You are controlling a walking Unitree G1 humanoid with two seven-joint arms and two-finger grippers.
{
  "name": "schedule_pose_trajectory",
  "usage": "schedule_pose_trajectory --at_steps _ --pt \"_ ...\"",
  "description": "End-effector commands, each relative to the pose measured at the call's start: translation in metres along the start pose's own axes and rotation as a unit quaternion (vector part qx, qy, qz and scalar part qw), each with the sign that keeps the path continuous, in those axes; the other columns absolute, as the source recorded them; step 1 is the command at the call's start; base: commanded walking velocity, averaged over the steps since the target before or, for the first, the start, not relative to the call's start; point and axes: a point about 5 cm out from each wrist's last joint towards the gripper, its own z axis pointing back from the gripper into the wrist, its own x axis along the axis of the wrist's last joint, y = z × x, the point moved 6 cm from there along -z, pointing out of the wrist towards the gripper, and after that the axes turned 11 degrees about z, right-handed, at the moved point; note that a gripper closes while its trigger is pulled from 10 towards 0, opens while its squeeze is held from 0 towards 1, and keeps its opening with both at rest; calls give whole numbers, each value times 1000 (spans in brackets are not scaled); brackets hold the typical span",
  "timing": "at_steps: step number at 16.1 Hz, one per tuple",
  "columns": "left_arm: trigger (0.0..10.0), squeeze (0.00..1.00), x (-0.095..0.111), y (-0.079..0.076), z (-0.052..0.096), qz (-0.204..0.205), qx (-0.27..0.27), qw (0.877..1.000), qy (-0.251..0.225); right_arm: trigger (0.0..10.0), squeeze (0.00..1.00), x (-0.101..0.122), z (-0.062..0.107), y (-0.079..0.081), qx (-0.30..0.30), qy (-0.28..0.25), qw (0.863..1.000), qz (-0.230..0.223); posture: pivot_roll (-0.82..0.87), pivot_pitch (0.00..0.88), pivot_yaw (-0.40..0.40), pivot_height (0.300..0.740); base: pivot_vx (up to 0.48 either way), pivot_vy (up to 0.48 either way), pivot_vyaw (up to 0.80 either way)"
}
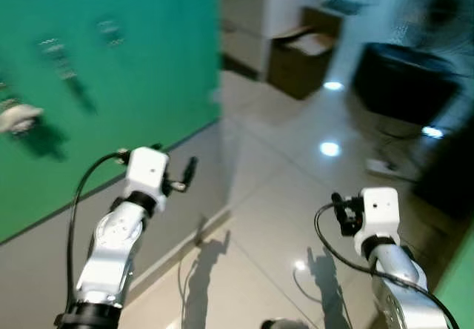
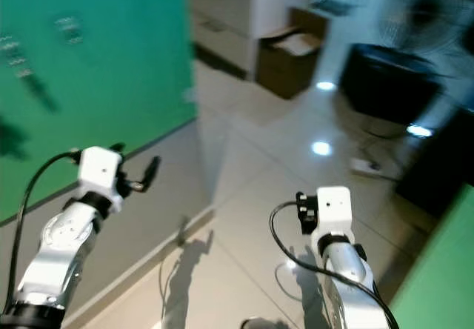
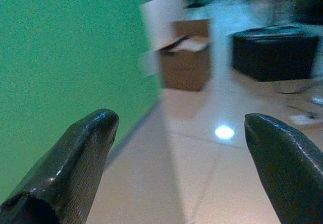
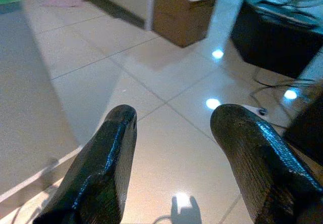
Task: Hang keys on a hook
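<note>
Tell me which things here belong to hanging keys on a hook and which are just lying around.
For the job: blurred hooks on the green wall; left tool, open; right tool, open.
Lying about: cardboard box; black box; power strip on the floor.

Setting: indoor room, home or office-like; exact kind cannot be told. Evidence: glossy pale tiled floor reflecting ceiling lights; green wall with small blurred items hanging on it; open cardboard box on the floor beside a white cabinet; low black unit; loose cables on the tiles.
</note>
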Motion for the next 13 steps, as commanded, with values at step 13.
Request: schedule_pose_trajectory --at_steps 13 --pt "10000 0 -9 0 7 15 13 1000 9 10000 0 18 -11 10 36 -9 999 28 -30 0 46 740 0 0 -781"
